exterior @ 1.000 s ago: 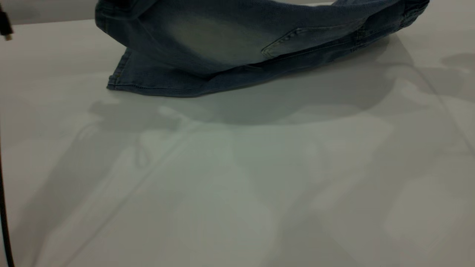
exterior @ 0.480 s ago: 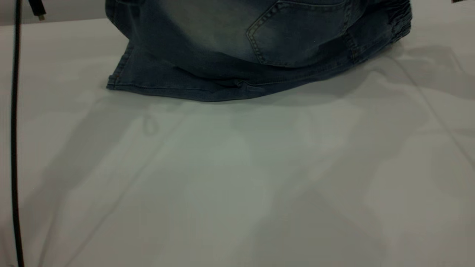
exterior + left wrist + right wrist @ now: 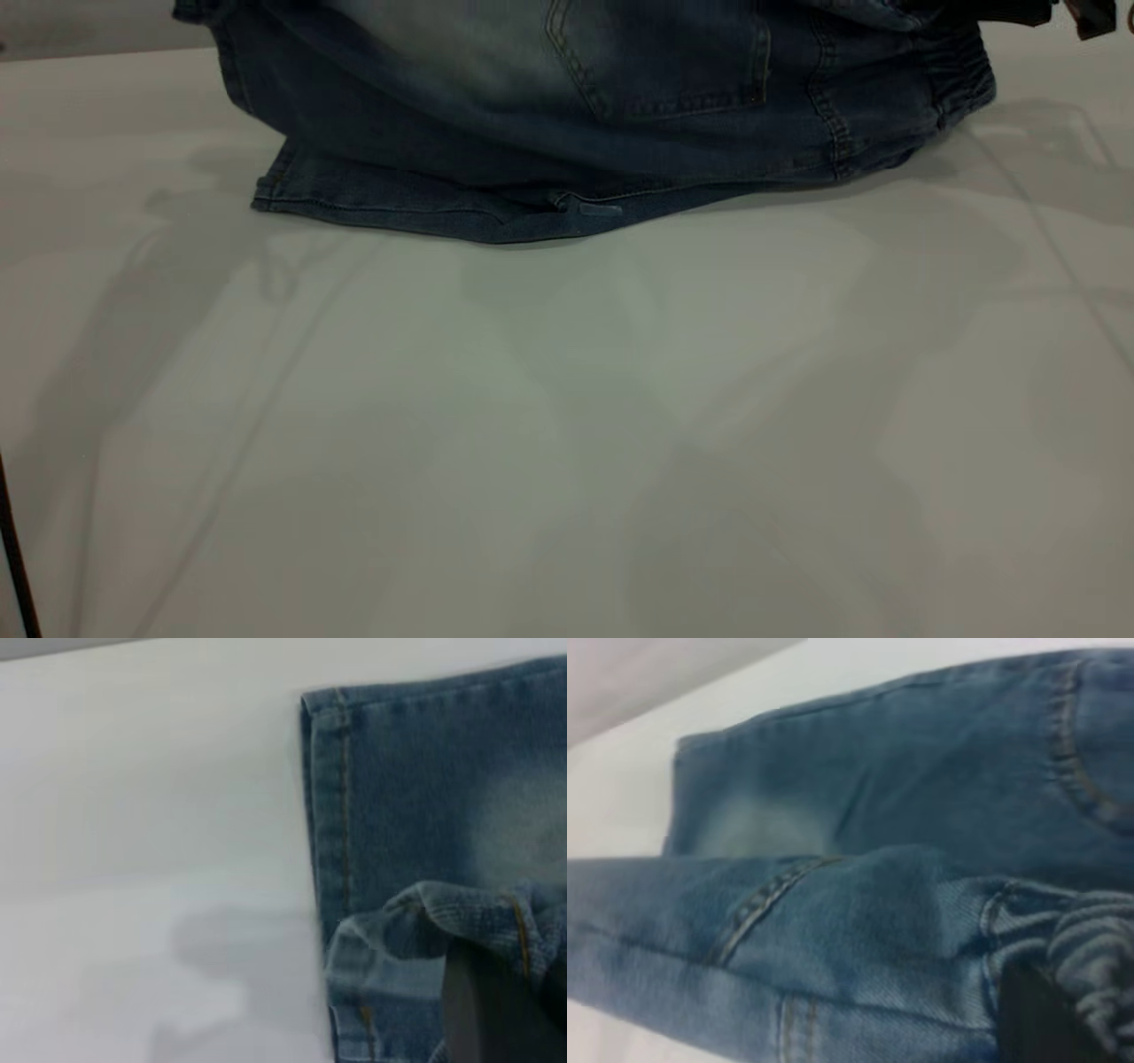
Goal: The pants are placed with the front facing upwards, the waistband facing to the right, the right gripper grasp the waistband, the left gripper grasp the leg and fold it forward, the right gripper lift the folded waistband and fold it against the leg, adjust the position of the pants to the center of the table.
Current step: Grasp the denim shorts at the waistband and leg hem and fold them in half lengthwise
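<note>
Blue denim fills the far side of the table (image 3: 567, 425): the pants (image 3: 567, 106) hang doubled over, a patch back pocket facing the exterior camera, their lower layer and one hemmed leg end lying flat on the surface. The left gripper (image 3: 496, 1010) has its jaws closed on a bunched fold of leg hem, with more denim lying flat just beyond them. The right gripper (image 3: 1041, 1014) has its jaws clamped on the puckered waistband (image 3: 1099, 948), the cloth spreading away from them.
</note>
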Robot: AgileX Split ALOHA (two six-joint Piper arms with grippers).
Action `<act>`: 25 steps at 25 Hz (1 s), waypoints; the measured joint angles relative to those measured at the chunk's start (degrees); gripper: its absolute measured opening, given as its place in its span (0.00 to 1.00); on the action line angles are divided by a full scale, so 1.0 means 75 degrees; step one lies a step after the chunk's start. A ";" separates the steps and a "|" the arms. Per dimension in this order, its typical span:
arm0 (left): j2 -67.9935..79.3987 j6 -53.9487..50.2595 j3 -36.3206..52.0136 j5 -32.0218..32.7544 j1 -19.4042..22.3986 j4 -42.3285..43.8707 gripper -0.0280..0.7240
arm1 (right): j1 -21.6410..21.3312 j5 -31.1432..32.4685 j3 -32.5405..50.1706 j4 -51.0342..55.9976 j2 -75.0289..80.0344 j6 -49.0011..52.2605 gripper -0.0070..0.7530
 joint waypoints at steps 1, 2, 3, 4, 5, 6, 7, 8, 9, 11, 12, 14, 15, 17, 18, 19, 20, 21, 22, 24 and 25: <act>0.0067 0.0007 -0.0010 -0.0047 0.0000 0.0000 0.09 | 0.0000 -0.0100 0.0000 0.0015 0.0000 0.0000 0.06; 0.0140 0.0007 -0.0010 -0.0107 0.0000 0.0000 0.09 | 0.0000 -0.0193 0.0000 0.0021 0.0000 0.0008 0.06; 0.0211 0.0007 -0.0010 -0.0140 0.0000 0.0000 0.09 | 0.0000 -0.0264 0.0000 0.0021 0.0000 0.0008 0.06; 0.0300 0.0007 -0.0039 -0.0155 0.0000 -0.0009 0.09 | 0.0000 -0.0324 0.0000 0.0021 0.0000 0.0008 0.06; 0.0404 0.0016 -0.0093 -0.0155 0.0000 -0.0009 0.09 | 0.0000 -0.0411 0.0000 0.0021 0.0000 0.0008 0.06; 0.0515 0.0016 -0.0173 -0.0143 0.0000 -0.0011 0.09 | 0.0000 -0.0464 0.0000 0.0021 0.0000 0.0008 0.06; 0.0608 0.0016 -0.0261 -0.0107 -0.0009 -0.0011 0.09 | 0.0000 -0.0489 0.0000 0.0032 0.0000 0.0008 0.06; 0.0722 0.0016 -0.0374 -0.0061 -0.0017 -0.0011 0.09 | -0.0002 -0.0511 0.0000 0.0068 0.0000 0.0008 0.06; 0.0829 0.0016 -0.0496 0.0002 -0.0015 -0.0011 0.09 | -0.0002 -0.0566 0.0000 0.0076 0.0000 -0.0009 0.06; 0.1007 0.0023 -0.0735 0.0081 -0.0015 -0.0011 0.09 | -0.0002 -0.0682 0.0000 0.0076 0.0000 -0.0035 0.06; 0.1092 0.0070 -0.0872 0.0141 -0.0015 -0.0011 0.09 | -0.0002 -0.0746 0.0000 0.0076 0.0000 -0.0035 0.06; 0.1231 0.0204 -0.1132 0.0238 -0.0015 -0.0011 0.09 | -0.0002 -0.0834 0.0000 0.0100 0.0000 -0.0113 0.06; 0.1297 0.0225 -0.1233 0.0277 -0.0015 -0.0011 0.09 | -0.0002 -0.0871 0.0000 0.0160 0.0000 -0.0189 0.06; 0.1397 0.0225 -0.1461 0.0284 -0.0015 -0.0011 0.09 | -0.0002 -0.0999 0.0000 0.0305 0.0000 -0.0384 0.06; 0.1449 0.0229 -0.1553 0.0292 -0.0015 -0.0011 0.09 | -0.0002 -0.1023 0.0000 0.0403 0.0000 -0.0471 0.06; 0.1494 0.0229 -0.1658 0.0315 -0.0015 -0.0003 0.09 | -0.0009 -0.1023 0.0000 0.0512 0.0000 -0.0583 0.06; 0.1540 0.0229 -0.1759 0.0356 -0.0015 -0.0003 0.09 | -0.0009 -0.1023 0.0000 0.0617 0.0000 -0.0692 0.06; 0.1594 0.0229 -0.1842 0.0386 -0.0015 -0.0003 0.09 | -0.0009 -0.1031 0.0000 0.0698 0.0000 -0.0761 0.06; 0.1630 0.0229 -0.1893 0.0410 -0.0015 -0.0003 0.09 | -0.0009 -0.1031 0.0000 0.0791 0.0000 -0.0777 0.06; 0.1688 0.0363 -0.1916 0.0425 -0.0015 -0.0003 0.09 | -0.0009 -0.1045 0.0000 0.0908 0.0000 -0.0769 0.07; 0.1692 0.0400 -0.1916 0.0421 -0.0015 -0.0003 0.09 | -0.0009 -0.1045 0.0000 0.0909 0.0000 -0.0763 0.08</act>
